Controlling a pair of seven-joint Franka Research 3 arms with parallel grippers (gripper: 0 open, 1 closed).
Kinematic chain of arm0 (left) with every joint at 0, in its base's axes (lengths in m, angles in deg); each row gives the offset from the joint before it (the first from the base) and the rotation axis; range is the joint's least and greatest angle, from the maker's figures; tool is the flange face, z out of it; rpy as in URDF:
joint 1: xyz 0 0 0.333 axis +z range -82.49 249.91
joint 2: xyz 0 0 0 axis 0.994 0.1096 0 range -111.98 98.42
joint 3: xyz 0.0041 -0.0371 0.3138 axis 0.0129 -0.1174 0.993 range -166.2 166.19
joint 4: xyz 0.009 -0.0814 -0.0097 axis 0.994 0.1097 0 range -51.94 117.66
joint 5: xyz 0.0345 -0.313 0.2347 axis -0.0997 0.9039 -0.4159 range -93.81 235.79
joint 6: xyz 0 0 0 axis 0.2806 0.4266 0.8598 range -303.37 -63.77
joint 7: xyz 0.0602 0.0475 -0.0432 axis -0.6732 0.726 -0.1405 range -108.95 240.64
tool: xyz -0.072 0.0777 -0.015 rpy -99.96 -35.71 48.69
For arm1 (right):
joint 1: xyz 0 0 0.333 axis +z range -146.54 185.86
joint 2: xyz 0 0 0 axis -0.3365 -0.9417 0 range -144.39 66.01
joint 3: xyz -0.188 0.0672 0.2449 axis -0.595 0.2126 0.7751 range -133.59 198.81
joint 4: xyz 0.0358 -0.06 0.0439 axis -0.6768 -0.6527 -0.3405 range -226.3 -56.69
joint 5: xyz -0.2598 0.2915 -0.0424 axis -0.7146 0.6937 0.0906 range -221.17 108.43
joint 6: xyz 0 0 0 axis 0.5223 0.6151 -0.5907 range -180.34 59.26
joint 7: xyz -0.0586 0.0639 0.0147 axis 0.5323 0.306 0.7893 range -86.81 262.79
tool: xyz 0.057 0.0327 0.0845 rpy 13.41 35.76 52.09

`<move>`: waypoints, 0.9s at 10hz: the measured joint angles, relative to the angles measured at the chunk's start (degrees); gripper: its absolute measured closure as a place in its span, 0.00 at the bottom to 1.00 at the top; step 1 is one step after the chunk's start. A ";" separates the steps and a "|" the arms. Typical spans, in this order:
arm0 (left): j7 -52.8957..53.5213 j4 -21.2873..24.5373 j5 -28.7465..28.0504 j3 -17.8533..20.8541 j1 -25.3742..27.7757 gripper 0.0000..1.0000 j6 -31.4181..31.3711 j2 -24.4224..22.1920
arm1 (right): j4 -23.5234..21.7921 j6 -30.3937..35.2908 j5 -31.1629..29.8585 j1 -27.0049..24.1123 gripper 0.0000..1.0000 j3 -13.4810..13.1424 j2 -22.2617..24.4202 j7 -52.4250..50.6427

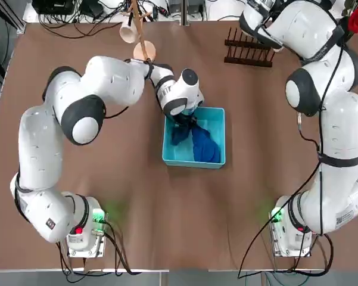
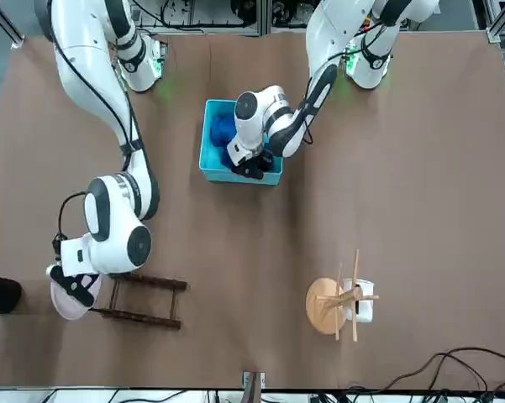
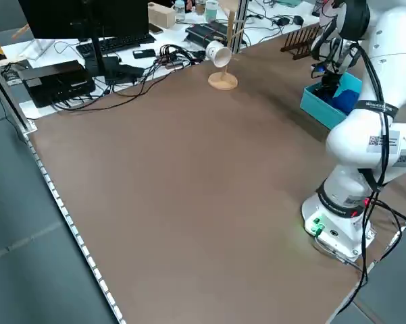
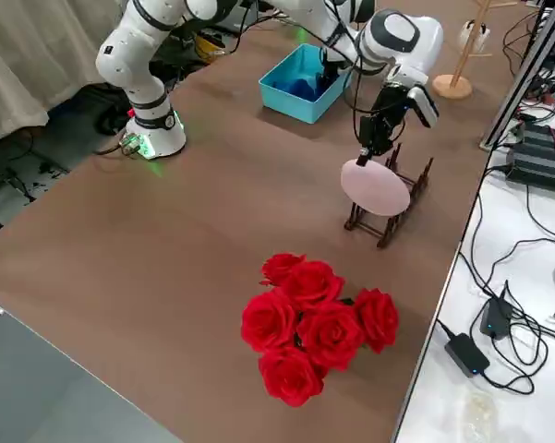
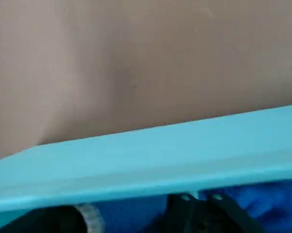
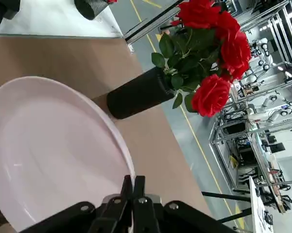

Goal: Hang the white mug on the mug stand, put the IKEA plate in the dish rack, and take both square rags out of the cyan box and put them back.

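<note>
One printed label [image 1: 50,224] shows low on the left arm [image 1: 41,143], and its print is too small for me to read.

I have the IKEA plate [image 4: 376,188] hanging from my right hand [image 6: 132,187], closed narrow on the rim. The plate is on edge, steeply tilted, its round face out to the side and the held part of the rim uppermost. It is at the dish rack [image 1: 249,49]; I cannot tell if the two touch.

The cyan box [image 1: 194,161] is on the counter [image 1: 137,208] with rumpled blue rags [image 1: 205,146] inside, one lump beside another. My left hand [image 1: 184,118] is down in the box, at the cloth. It is partly open and closing; I can't tell whether it grips anything.

The white mug [image 3: 218,54] hangs tilted on a peg of the mug stand [image 3: 223,80], over by the counter's far left. A black vase [image 6: 140,93] on the counter holds red roses [image 4: 316,325], beyond the plate.
</note>
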 joint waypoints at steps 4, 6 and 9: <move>1.32 -0.97 1.67 -0.20 0.22 0.83 6.04 -4.12 | 2.70 0.18 0.00 0.18 0.98 0.01 0.00 0.00; 6.18 -2.36 6.27 -0.11 0.50 0.83 14.40 -11.21 | 2.82 0.23 0.01 0.19 0.98 0.07 -0.10 0.00; 12.78 -4.35 10.40 1.90 1.54 0.83 24.99 -21.92 | 2.82 0.27 0.02 0.19 0.98 0.15 -1.42 0.32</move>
